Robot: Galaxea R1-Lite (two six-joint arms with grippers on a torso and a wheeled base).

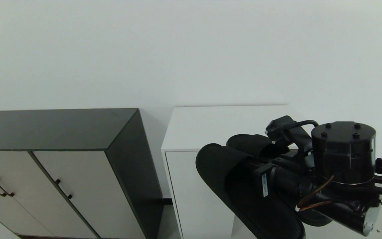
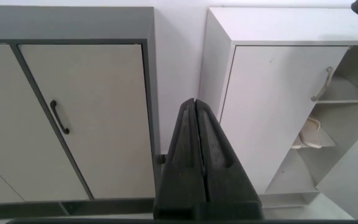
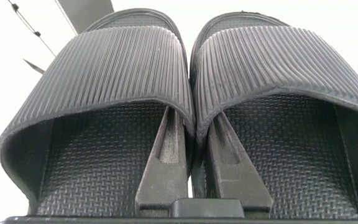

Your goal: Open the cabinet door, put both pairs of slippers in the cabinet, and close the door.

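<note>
The right gripper [image 3: 193,118] was up in front of the white cabinet [image 1: 221,122], and it had the pair of black slippers [image 1: 230,172] firmly in hand. Its jaws were clamped on the two inner side walls, one jaw tucked under each ribbed strap, the slippers pressed side by side with their toes pointing away from the wrist.

The left gripper [image 2: 196,109] hung free, jaws pressed together with nothing between them, facing the gap between the two cabinets.

Seen from the left wrist, the white cabinet stood open (shelves showing past the handled door panel) — and a pair of pale slippers [image 2: 312,134] lay on one of those shelves.

To the robot's left, just beside the white cabinet, the dark cabinet [image 1: 58,127] had its pale doors closed.
</note>
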